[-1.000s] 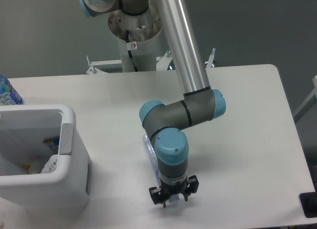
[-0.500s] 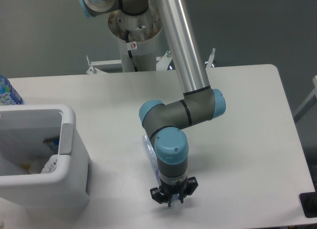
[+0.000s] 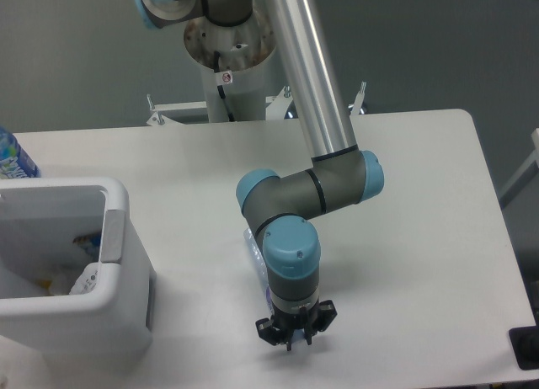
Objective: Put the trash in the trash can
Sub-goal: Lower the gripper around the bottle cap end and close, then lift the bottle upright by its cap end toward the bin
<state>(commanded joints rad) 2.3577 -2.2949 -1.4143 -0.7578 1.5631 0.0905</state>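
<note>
Clear plastic bottle (image 3: pixel 253 256) on the table (image 3: pixel 404 237) behind the wrist, hand (image 3: pixel 294 338) narrowed (contents hidden).

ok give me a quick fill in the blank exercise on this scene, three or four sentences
1. The trash can stands at the table's ____ edge as the camera sees it.
2. The gripper hangs near the table's ____ edge, low over the table.
3. A clear bottle lies mostly hidden behind the arm's ____ wrist joint.
4. The trash can's rim is ____ in colour.

Missing words: left; front; blue; white
</note>
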